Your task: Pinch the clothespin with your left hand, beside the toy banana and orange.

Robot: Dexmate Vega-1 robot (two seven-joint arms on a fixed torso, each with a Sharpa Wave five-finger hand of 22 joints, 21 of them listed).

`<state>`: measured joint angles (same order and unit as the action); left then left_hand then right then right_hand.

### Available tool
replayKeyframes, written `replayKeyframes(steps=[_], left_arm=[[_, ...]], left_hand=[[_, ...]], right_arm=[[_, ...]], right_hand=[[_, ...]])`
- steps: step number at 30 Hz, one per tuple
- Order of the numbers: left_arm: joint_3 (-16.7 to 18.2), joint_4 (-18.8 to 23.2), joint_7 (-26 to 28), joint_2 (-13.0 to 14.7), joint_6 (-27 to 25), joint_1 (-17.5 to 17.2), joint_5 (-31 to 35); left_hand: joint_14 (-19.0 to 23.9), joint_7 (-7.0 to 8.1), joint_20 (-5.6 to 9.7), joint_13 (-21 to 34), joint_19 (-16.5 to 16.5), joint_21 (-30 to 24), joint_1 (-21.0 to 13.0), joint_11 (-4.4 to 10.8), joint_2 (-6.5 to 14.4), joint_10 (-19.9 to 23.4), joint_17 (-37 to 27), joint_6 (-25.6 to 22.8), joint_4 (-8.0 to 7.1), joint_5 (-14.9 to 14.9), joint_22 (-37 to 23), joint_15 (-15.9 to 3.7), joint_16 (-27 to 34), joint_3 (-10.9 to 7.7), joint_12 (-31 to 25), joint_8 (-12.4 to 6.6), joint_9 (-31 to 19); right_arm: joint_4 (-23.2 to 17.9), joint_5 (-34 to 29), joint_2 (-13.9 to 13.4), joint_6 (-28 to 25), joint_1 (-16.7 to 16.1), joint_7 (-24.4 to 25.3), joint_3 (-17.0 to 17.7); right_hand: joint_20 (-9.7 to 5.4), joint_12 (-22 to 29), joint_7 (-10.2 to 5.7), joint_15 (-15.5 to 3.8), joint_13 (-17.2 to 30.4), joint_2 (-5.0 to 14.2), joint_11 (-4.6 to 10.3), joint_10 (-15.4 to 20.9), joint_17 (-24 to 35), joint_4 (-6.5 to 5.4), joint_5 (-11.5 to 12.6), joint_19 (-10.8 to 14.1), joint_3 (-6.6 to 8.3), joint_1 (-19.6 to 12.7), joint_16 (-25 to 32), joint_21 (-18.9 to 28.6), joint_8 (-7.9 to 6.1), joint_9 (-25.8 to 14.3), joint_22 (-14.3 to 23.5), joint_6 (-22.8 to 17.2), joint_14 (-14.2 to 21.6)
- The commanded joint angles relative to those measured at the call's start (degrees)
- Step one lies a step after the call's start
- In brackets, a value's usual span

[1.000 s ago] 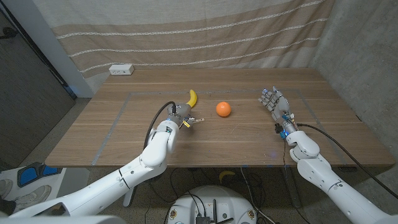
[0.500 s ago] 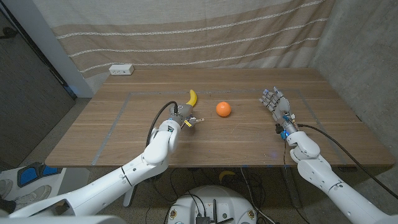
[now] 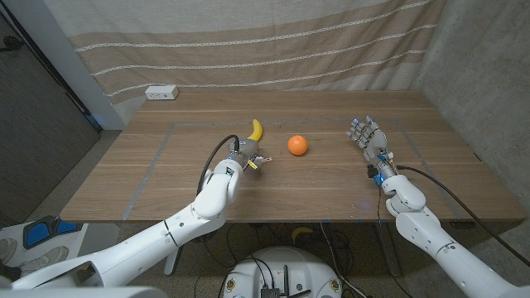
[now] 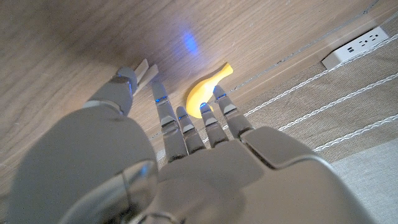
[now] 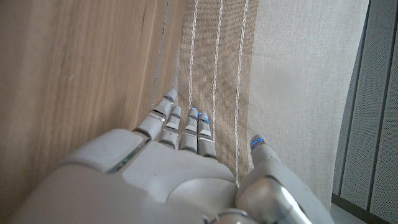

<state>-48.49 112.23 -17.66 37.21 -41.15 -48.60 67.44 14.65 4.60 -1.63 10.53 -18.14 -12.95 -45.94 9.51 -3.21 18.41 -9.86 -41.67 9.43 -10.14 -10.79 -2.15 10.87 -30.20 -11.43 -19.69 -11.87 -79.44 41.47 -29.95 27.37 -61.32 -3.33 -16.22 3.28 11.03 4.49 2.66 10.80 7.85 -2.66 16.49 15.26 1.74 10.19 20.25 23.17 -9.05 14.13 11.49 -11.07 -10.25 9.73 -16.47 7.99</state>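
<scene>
A small wooden clothespin (image 3: 262, 160) lies on the table just right of my left hand (image 3: 239, 156). In the left wrist view its two prongs (image 4: 147, 70) stick out between the thumb and the nearest finger (image 4: 157, 98), which are open around it; the other fingers stretch out straight. The yellow toy banana (image 3: 256, 129) lies just beyond that hand, and it appears past the fingertips as the banana (image 4: 208, 88) in the left wrist view. The orange (image 3: 298, 146) sits to the right of the clothespin. My right hand (image 3: 369, 137) stands far right, fingers apart and holding nothing.
A white power strip (image 3: 161, 93) lies at the table's back left, near the striped curtain (image 3: 265, 41). Thin tape lines (image 3: 157, 157) mark a rectangle on the wooden table. Bare wood lies between the orange and my right hand.
My left hand has crept slightly forward toward the banana. The right hand, the banana and the orange have stayed still.
</scene>
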Motion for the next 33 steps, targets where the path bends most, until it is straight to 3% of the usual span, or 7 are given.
replayKeyframes(steps=[1,8,12,21,26,29,33], left_arm=[[-1.4,-1.1,-3.0,-0.7,-2.2,0.6,4.4],[-1.4,-1.7,-4.6,-1.0,-1.2,1.3,4.5],[-0.6,-1.5,-3.9,0.1,2.3,1.6,1.6],[-0.3,-0.9,-2.9,0.5,5.6,2.0,-2.0],[-0.6,-1.0,-2.9,0.5,5.4,2.2,-1.9],[-0.7,-0.8,-3.7,0.5,5.0,2.3,-1.7],[-1.2,-0.9,-5.8,0.3,4.1,2.9,-0.3]], left_hand=[[0.3,-0.03,-0.19,0.2,-0.3,0.2,-0.9,0.23,-0.1,0.1,-0.1,-0.5,0.45,0.0,-0.2,-3.59,-0.2,0.02,0.0,-0.25,-0.1],[0.1,-0.33,-0.41,0.3,-0.1,0.2,-1.8,-0.24,1.1,-0.3,-0.2,0.9,0.34,-0.1,-0.2,-3.26,-0.3,-0.03,0.2,0.47,-0.2],[-0.3,-0.12,-0.45,0.3,0.0,0.2,-1.8,-0.95,2.1,-1.4,-0.2,5.4,-0.06,0.0,-0.3,-3.1,-0.3,0.78,0.5,2.68,-0.1],[-0.3,-0.03,-0.15,0.3,0.1,0.3,0.2,-0.25,0.7,-1.2,-0.2,4.4,-0.48,0.4,-0.2,-3.29,-0.3,2.97,0.2,2.71,0.0],[-0.3,-1.22,-0.61,0.3,0.2,0.3,-1.2,-0.79,2.3,-0.6,-0.1,1.8,-0.07,-0.1,-0.3,-2.85,-0.3,2.59,0.0,2.07,0.0],[-0.2,-2.9,-0.79,0.2,0.2,0.2,-2.4,-0.75,3.8,0.1,-0.1,-2.4,0.15,-0.2,-0.3,-2.8,-0.2,2.52,-0.3,1.01,0.0],[-0.1,-4.47,-0.68,0.2,0.1,0.2,-2.6,-0.71,4.1,0.9,-0.1,-5.0,0.22,-0.1,-0.3,-2.91,-0.3,2.9,-0.6,0.47,0.0]], right_arm=[[1.1,0.0,0.6,1.0,0.1,-0.1,0.2],[1.3,-0.2,0.8,1.4,0.1,0.0,0.1],[1.6,-0.3,1.0,1.8,0.2,0.2,0.2],[1.7,-0.8,1.4,2.7,0.1,1.0,0.4],[1.6,-1.1,1.5,3.0,0.1,1.5,0.4],[1.4,-1.4,1.5,3.1,0.0,1.9,0.6],[1.2,-1.5,1.5,3.2,0.0,2.3,0.7]], right_hand=[[0.14,0.4,0.12,-0.02,0.1,0.47,-0.21,0.6,0.1,-0.02,-0.2,0.4,-0.07,0.2,0.3,0.0,-0.03,-0.2,0.3,-0.6,0.4],[0.18,0.5,0.13,0.1,0.1,0.44,-0.23,1.0,0.2,-0.01,-0.2,0.3,-0.09,0.3,0.3,0.0,-0.07,-0.2,0.3,-0.8,0.6],[0.16,0.5,0.11,0.11,0.1,0.41,-0.35,1.1,0.2,-0.01,-0.2,0.4,-0.11,0.3,0.3,0.0,-0.07,-0.2,0.3,-0.8,0.6],[0.43,0.6,0.16,0.28,0.1,0.32,-0.41,1.5,0.1,0.09,-0.2,0.8,-0.12,0.3,0.5,0.1,-0.08,-0.2,0.3,-0.9,1.2],[0.56,0.6,0.11,0.18,0.1,0.32,-0.37,1.7,0.2,0.09,-0.2,1.1,-0.14,0.4,0.6,0.2,-0.11,-0.2,0.3,-1.0,1.4],[0.6,0.6,0.1,0.18,0.1,0.32,-0.44,1.7,0.2,0.07,-0.2,1.2,-0.15,0.5,0.6,0.2,-0.11,-0.2,0.3,-1.0,1.5],[0.61,0.6,0.07,0.23,0.1,0.36,-0.41,1.9,0.2,0.06,-0.2,1.3,-0.14,0.5,0.7,0.2,-0.14,-0.2,0.3,-1.1,1.7]])
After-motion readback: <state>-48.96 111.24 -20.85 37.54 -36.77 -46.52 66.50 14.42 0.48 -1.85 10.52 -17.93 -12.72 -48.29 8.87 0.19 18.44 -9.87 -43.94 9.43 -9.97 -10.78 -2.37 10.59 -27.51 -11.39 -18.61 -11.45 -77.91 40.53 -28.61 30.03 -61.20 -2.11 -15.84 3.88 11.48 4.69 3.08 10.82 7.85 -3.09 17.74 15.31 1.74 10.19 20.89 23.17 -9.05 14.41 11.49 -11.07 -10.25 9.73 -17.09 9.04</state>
